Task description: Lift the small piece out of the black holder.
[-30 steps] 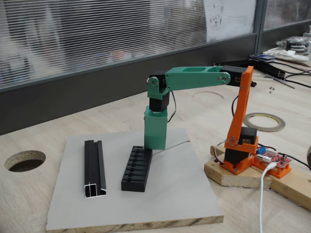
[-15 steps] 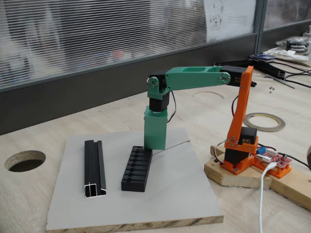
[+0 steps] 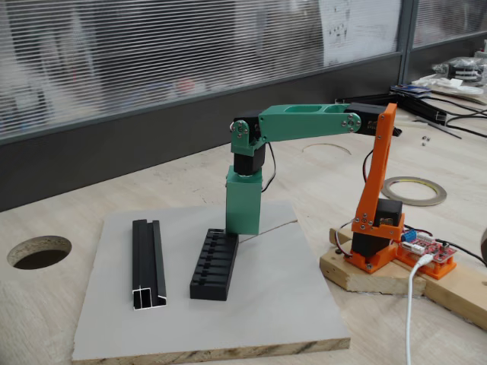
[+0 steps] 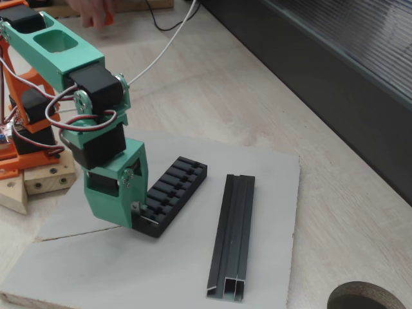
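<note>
A: Item one, the gripper [image 3: 242,228]?

B: It is pointing straight down from the green arm [image 3: 304,122], its tip sitting at the end of the black holder [image 3: 215,264] that lies nearest the orange base [image 3: 377,236]. In the other fixed view the gripper [image 4: 132,217] is meeting that same end of the black holder [image 4: 172,193]. I cannot tell whether its fingers are spread or pressed together (the green housing is covering them in both fixed views).

A: Item two, the small piece?

B: A pale sliver [image 4: 147,219] is showing right at the gripper's tip, on the holder's near end; it may be the small piece, but it is too small to say for sure, or to say whether it is being held.

A: Item three, surroundings?

B: A black channel rail [image 3: 148,263] is lying beside the holder, on the side away from the gripper's arm, at an angle to it and apart from it. Both are resting on a grey board [image 3: 289,304], which is lying on the wooden table [image 3: 152,182]. A roll of tape [image 3: 414,191] is lying beyond the base.

A: Item four, change against the earlier frames?

B: None is registering: arm, gripper, holder and rail are keeping the same places as half a second and a second ago.
</note>
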